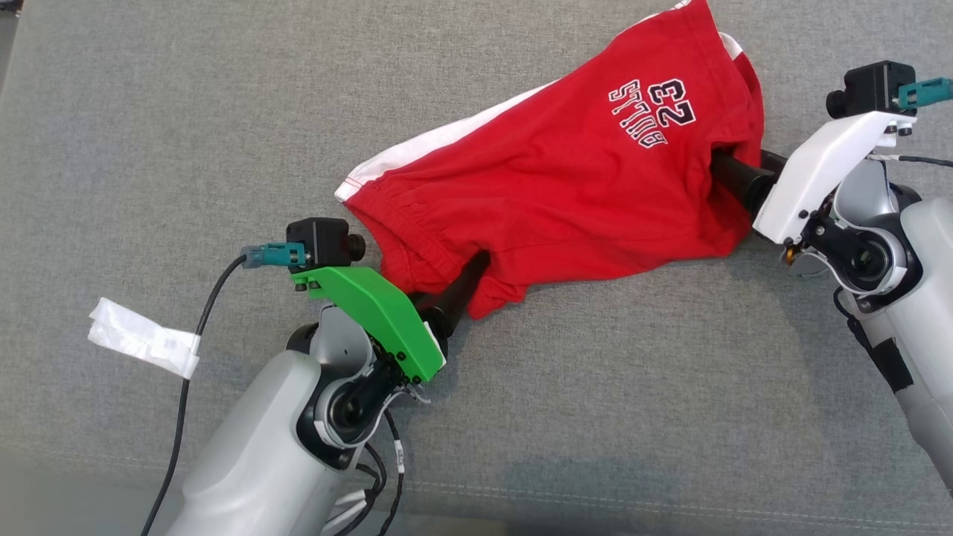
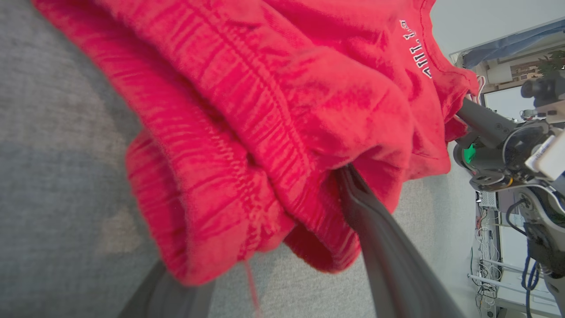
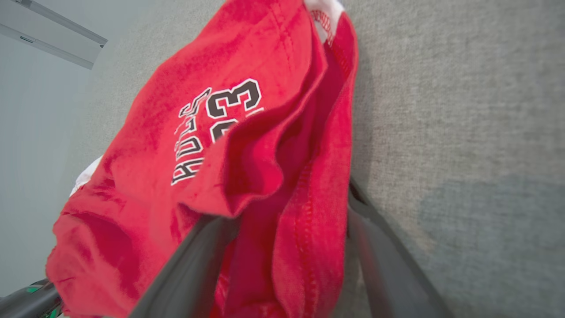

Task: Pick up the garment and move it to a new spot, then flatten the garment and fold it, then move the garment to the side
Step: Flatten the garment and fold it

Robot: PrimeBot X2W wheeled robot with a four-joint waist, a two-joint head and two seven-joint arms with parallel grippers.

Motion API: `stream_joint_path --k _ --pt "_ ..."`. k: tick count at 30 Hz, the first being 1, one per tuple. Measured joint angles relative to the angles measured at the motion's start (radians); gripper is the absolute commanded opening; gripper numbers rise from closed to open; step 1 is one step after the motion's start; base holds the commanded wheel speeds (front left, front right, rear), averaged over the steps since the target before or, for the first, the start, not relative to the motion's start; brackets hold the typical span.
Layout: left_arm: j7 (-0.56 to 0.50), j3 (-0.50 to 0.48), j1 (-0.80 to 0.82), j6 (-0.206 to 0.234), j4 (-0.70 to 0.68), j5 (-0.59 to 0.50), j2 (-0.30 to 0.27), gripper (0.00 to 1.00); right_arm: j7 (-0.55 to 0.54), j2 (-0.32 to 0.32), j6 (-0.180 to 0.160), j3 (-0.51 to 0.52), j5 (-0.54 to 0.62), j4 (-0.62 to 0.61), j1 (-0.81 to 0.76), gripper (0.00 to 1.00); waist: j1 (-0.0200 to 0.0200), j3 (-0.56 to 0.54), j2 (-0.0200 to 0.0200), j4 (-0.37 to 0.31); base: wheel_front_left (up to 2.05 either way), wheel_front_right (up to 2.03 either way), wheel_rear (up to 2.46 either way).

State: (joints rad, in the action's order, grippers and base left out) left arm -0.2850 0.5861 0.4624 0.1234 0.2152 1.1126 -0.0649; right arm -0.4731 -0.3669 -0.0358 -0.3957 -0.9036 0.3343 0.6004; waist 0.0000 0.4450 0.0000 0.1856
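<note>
Okay, I've got the red shorts [image 1: 566, 193] lying crumpled on the grey fabric surface [image 1: 149, 112], sitting right of centre and towards the far side, running on a slant from near left to far right. There's a white stripe [image 1: 417, 149] along their far-left edge and a number-and-letters print [image 1: 655, 112] up by the far-right end, upside down from where I'm looking. My left tool [image 1: 461, 290] is in at the near-left end, by the gathered waistband, with its tips buried under the cloth. On the left wrist camera its fingers [image 2: 384, 256] stand wide apart, the red fabric draped over them and bunched in the space between, not pinched. My right tool [image 1: 737, 179] is in at the far-right end, pushed into the leg opening. On the right wrist camera those fingers [image 3: 190, 265] are spread wide too, with a loose fold of hem hanging between them; nothing is clamped there either. The green cover [image 1: 372, 305] on my left wrist sits just near of the waistband, and the white cover [image 1: 819, 171] on my right wrist is just right of the shorts. Off to the near left, a black cable [image 1: 193, 350] carries a strip of white tape [image 1: 141, 339], well apart from the shorts. A stitched seam [image 1: 670, 506] runs along the near edge of the fabric surface.
</note>
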Motion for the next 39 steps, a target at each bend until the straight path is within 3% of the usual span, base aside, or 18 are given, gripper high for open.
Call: stream_joint_path --k 16,17,18,19,20,21,31,39 --pt "0.003 0.002 0.020 0.000 0.026 -0.017 -0.001 1.00 -0.062 -0.019 0.000 -0.014 -0.003 0.019 0.015 1.00 0.0000 0.000 0.0000 -0.024 0.00 0.00 0.00" --pt "0.003 0.004 0.022 -0.001 0.028 -0.017 -0.001 1.00 -0.074 -0.018 0.004 -0.017 -0.006 0.020 0.018 0.88 0.0000 0.001 0.0000 -0.023 0.00 0.00 0.00" --pt "0.003 0.006 0.023 -0.002 0.029 -0.017 -0.001 1.00 -0.086 -0.015 0.010 -0.020 -0.013 0.020 0.022 0.88 0.0000 0.001 0.0000 -0.023 0.00 0.00 0.00" --pt "0.001 0.008 0.025 -0.002 0.030 -0.017 -0.001 0.65 -0.096 -0.014 0.011 -0.021 -0.020 0.021 0.024 0.35 0.0000 0.001 0.0000 -0.022 0.00 0.00 0.00" --pt "0.000 0.009 0.028 -0.007 0.030 -0.017 -0.001 0.36 -0.102 -0.012 0.014 -0.021 -0.029 0.022 0.025 0.00 0.0000 0.001 0.0000 -0.020 0.00 0.00 0.00" --pt "-0.002 0.010 0.030 -0.009 0.033 -0.017 -0.001 0.00 -0.112 -0.010 0.019 -0.021 -0.037 0.024 0.025 0.00 0.0000 0.001 0.0000 -0.019 0.00 0.00 0.00" --pt "-0.022 0.002 0.029 -0.020 0.040 -0.010 -0.025 0.00 -0.139 0.000 0.037 0.012 -0.104 0.030 -0.002 0.00 0.0000 -0.015 0.0000 -0.016 0.00 0.00 0.00" --pt "-0.076 -0.002 -0.012 -0.072 -0.007 0.032 -0.081 0.00 -0.101 0.003 0.062 0.082 -0.185 -0.011 -0.107 0.00 0.0000 -0.039 0.0000 -0.041 0.00 0.00 0.00"
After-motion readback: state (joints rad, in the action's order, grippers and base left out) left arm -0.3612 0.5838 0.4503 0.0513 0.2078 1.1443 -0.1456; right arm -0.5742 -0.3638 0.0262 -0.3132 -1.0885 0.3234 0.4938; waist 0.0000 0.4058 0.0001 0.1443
